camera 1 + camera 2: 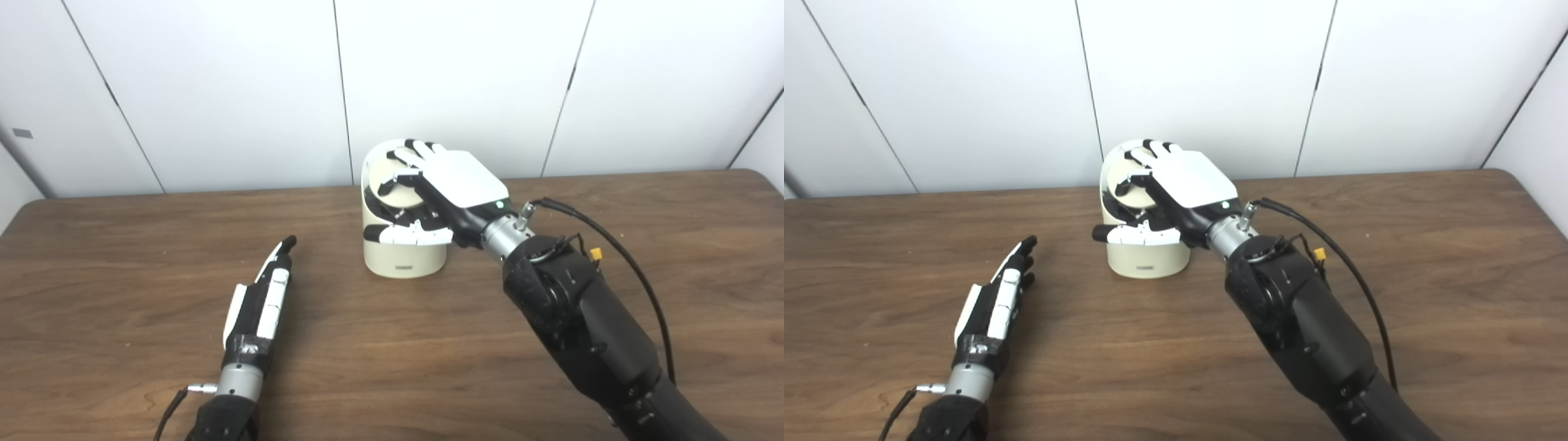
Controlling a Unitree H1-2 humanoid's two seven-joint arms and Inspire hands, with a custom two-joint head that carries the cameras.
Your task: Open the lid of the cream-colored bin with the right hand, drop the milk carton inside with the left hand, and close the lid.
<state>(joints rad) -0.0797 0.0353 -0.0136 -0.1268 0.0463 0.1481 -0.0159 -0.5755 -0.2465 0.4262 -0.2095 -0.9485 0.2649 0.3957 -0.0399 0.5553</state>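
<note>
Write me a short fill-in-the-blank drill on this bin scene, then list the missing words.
1. The right hand rests on the lid of the cream-colored ____.
2. The left hand, its fingers straight, holds ____.
3. The lid stands tilted up, so the bin is partly ____.
4. Everything sits on a brown ____ table.

Missing words: bin; nothing; open; wooden

My table [92, 257] is dark brown wood grain, filling the lower frame from edge to edge. Just above centre, my cream-colored bin [404, 257] stands on it. At lower left my left hand [260, 306] is low over the wood.
</note>
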